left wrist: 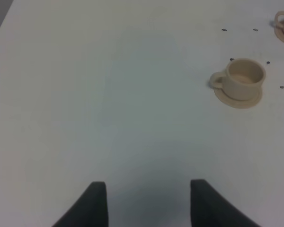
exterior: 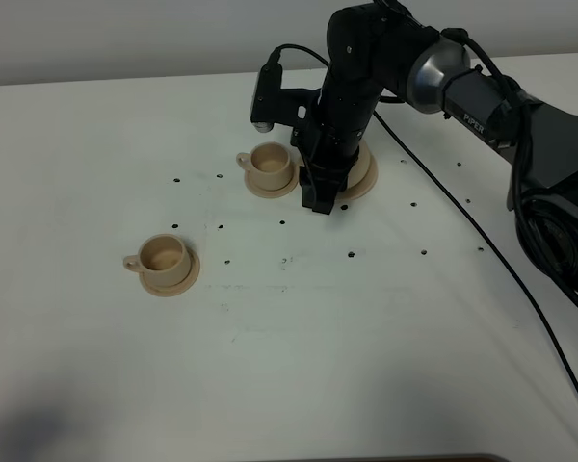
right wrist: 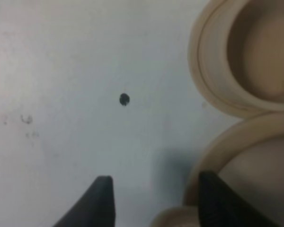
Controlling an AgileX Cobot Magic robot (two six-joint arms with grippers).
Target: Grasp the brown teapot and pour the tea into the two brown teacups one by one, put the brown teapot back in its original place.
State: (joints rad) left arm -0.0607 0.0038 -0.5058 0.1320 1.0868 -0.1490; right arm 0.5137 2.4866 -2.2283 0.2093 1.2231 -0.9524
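2 teacups (exterior: 163,255) stood well apart on the white, dark-speckled table (exterior: 366,366); left gripper (left wrist: 146,201) and right gripper (right wrist: 154,201) both hung with jaws apart.

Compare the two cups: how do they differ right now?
Far cup sits right beside the right claw and the wide saucer. Near cup stands alone, well clear of both. In the high view, the far cup is at the back near the middle and the near cup is front-left. Shared: tan, same size, upright, handles pointing left in the high view.
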